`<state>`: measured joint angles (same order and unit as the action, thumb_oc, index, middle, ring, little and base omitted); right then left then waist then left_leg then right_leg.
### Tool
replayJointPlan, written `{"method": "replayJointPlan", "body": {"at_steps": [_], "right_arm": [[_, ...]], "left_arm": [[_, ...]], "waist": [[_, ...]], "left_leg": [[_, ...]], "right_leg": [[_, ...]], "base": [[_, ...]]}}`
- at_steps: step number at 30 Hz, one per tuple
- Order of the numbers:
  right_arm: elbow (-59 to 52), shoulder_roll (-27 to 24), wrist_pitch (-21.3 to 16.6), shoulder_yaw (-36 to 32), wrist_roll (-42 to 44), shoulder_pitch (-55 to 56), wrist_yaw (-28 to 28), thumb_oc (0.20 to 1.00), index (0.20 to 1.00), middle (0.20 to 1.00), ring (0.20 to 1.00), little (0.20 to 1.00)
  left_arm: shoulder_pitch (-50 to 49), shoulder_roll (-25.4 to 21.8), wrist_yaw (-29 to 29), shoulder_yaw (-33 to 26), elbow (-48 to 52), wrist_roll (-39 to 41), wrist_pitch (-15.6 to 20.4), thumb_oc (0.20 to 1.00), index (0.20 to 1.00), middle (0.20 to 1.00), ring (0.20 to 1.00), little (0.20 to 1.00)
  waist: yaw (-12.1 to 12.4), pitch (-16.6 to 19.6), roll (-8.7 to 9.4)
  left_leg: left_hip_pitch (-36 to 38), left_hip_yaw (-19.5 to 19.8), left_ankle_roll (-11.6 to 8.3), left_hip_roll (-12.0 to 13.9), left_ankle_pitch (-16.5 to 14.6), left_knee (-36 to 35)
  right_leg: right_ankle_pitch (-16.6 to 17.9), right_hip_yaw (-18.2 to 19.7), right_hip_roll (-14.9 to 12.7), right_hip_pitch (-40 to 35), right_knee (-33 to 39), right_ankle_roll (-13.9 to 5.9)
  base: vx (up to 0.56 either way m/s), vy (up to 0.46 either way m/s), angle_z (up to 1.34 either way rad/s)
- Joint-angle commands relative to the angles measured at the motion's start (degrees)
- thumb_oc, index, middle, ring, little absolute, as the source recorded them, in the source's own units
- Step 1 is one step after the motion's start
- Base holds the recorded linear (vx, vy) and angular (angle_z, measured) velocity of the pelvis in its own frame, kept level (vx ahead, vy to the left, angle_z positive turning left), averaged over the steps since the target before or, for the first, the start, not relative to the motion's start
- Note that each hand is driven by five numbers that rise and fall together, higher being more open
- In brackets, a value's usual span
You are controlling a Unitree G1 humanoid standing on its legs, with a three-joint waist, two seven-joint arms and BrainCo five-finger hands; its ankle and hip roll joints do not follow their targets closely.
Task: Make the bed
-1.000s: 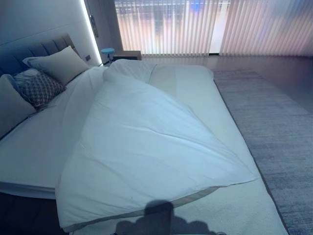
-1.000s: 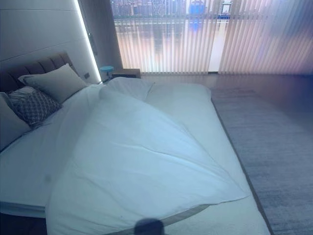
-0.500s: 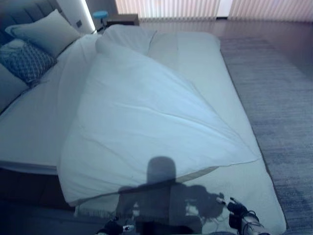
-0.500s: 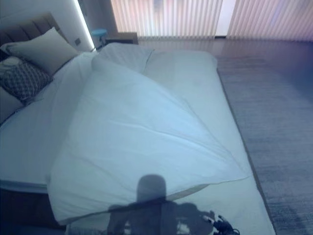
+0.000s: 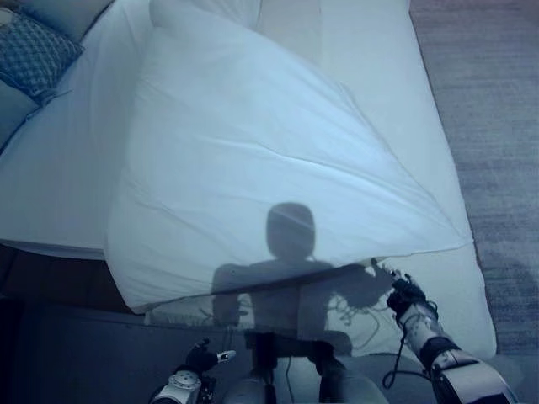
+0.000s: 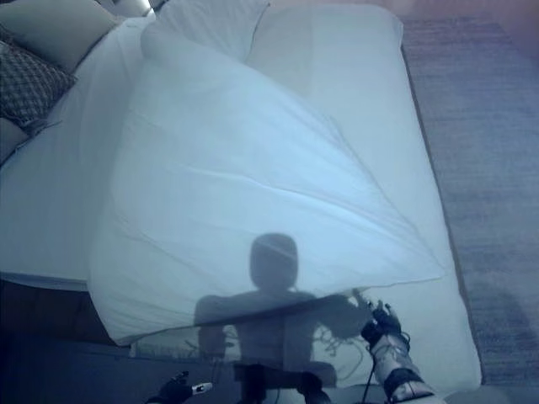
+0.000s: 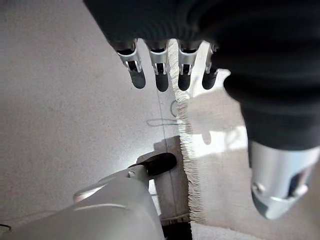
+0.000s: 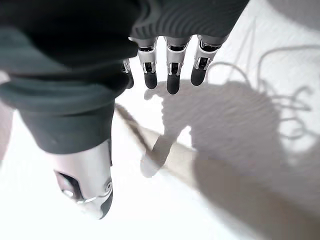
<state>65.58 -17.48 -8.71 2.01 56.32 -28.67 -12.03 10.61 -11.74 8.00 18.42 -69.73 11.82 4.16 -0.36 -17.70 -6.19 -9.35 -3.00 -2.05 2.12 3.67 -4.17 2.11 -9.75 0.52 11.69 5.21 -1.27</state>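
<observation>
Left eye view: the bed (image 5: 59,194) runs away from the camera, covered by a pale sheet, and a white duvet (image 5: 269,160) lies askew across it, set on a diagonal so that one corner points to the right edge of the mattress and another hangs past the near left edge. The duvet surface is largely smooth, with a few long shallow creases running across its middle (no bunching seen apart from the far end, where it is folded back on itself). A patterned cushion (image 5: 34,55) sits at the far left by the head of the bed. A grey rug (image 5: 497,126) lies on the floor along the right side. The right robot hand (image 5: 407,295) hovers low over the near right part of the bed, just beside the duvet's near edge; the left robot hand (image 5: 200,357) shows at the bottom, below the near side of the bed. Right eye view: the same layout, with a plain pillow (image 6: 50,29) beyond the cushion. Left wrist view: the left robot hand's fingers (image 7: 161,75) are straight and spread, holding nothing, above the floor and a fringed cloth edge (image 7: 186,145). Right wrist view: the right robot hand's fingers (image 8: 172,72) are likewise extended and empty above white bedding, not touching it.
</observation>
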Motion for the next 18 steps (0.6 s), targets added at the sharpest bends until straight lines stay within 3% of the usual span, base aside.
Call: {"method": "replayJointPlan", "body": {"at_steps": [1,18], "right_arm": [[0.8,-0.5,-3.14,-1.09,3.91,-3.16,-1.13,1.0,1.0,1.0,1.0,1.0],[4.69,-4.89,-5.02,-2.85,11.14,-14.47,-1.06,1.0,1.0,1.0,1.0,1.0]], "left_arm": [[2.42,1.64,1.18,2.44,-1.58,3.51,0.53,1.0,1.0,1.0,1.0,1.0],[3.4,2.53,0.53,6.68,3.2,7.58,1.09,1.0,1.0,1.0,1.0,1.0]], "waist": [[1.23,0.88,3.05],[2.73,-2.32,0.03]], "left_leg": [[-2.31,-0.3,-1.15,-4.25,1.55,-0.83],[-6.92,1.53,-1.66,-5.0,2.62,-0.83]], "right_leg": [[4.72,2.0,-2.92,0.5,-0.21,-4.64],[4.95,0.61,-3.33,4.53,-0.49,-4.71]], "base": [[0.0,0.0,0.0],[0.0,-0.004,0.05]]}}
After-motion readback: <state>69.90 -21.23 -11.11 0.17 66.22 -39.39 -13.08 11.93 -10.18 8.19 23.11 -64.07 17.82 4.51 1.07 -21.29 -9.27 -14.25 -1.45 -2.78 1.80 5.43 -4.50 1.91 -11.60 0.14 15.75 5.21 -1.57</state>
